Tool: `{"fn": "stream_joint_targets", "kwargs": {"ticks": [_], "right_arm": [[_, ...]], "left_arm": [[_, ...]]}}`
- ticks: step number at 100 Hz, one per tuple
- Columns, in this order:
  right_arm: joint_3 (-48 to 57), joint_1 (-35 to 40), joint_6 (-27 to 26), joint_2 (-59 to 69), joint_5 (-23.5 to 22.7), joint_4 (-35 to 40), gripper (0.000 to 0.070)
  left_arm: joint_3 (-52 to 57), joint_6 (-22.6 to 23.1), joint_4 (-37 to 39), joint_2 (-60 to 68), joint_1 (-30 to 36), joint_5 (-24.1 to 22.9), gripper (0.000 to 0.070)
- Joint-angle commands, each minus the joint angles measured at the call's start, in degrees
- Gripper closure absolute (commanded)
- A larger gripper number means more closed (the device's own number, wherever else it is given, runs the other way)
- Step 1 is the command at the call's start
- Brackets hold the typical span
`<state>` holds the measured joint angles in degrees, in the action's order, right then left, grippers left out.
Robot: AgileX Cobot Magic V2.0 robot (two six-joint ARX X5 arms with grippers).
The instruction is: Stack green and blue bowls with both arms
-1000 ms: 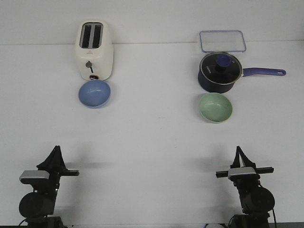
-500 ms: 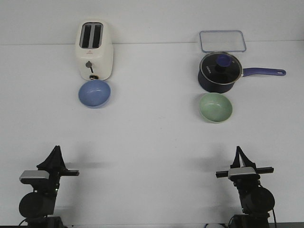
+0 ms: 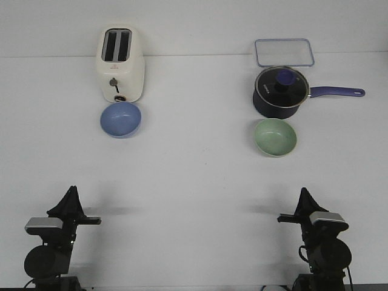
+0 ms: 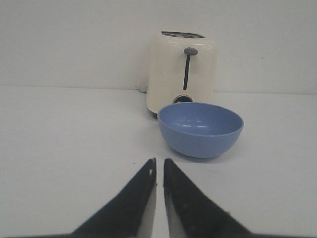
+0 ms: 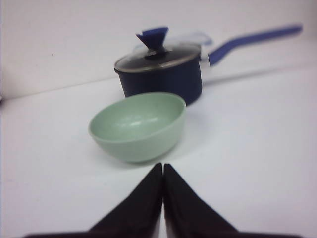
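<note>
The blue bowl (image 3: 120, 119) stands on the worktop (image 3: 194, 176) just before the toaster (image 3: 120, 63), well ahead of the closed left end effector (image 3: 72, 193). The green bowl (image 3: 275, 137) sits near the saucepan (image 3: 281, 91), far from the closed, empty right end effector (image 3: 302, 195).

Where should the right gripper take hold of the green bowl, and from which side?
Probably the near rim of the green bowl, approached from the robot's side: it sits upright and open, and the saucepan crowds its far side. The right gripper must first open its shut jaws.

Bright even light, soft shadows; right wrist view blurry.
</note>
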<state>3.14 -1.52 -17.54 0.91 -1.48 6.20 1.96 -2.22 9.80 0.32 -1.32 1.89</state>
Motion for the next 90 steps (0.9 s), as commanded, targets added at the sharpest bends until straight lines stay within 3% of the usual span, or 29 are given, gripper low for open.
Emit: {"fn": "stream_joint_targets", "kwargs": {"ticks": [1,22,30,35,47,59,66,90], "right_arm": [[3.4,-0.1,-5.1,2.1,0.0,0.6,0.07],[15.8,-0.4,-4.8,20.1,-0.1,5.9,0.07],[21.8,-0.5,-2.3,29.0,-0.7,7.4,0.0693],[25.6,-0.5,-0.8,34.6,-1.6,8.1,0.0633],[34.4,-0.5,0.0,46.8,-3.1,8.5,0.0348],[42.8,-0.5,1.4,58.0,-3.7,9.8,0.0254],[47.5,-0.5,2.6,64.1,-3.7,11.5,0.0156],[58.9,-1.5,4.5,81.9,-2.6,13.9,0.0153]], "left_arm": [[-1.2,0.4,0.6,-0.1,-0.1,0.3,0.0686],[-1.2,0.4,0.6,-0.1,-0.1,0.3,0.0686],[-1.2,0.4,0.6,-0.1,-0.1,0.3,0.0685],[-1.2,0.4,0.6,-0.1,-0.1,0.3,0.0686],[-1.2,0.4,0.6,-0.1,-0.1,0.3,0.0686],[-1.2,0.4,0.6,-0.1,-0.1,0.3,0.0686],[-1.2,0.4,0.6,-0.1,-0.1,0.3,0.0686],[-1.2,0.4,0.6,-0.1,-0.1,0.3,0.0686]]}}
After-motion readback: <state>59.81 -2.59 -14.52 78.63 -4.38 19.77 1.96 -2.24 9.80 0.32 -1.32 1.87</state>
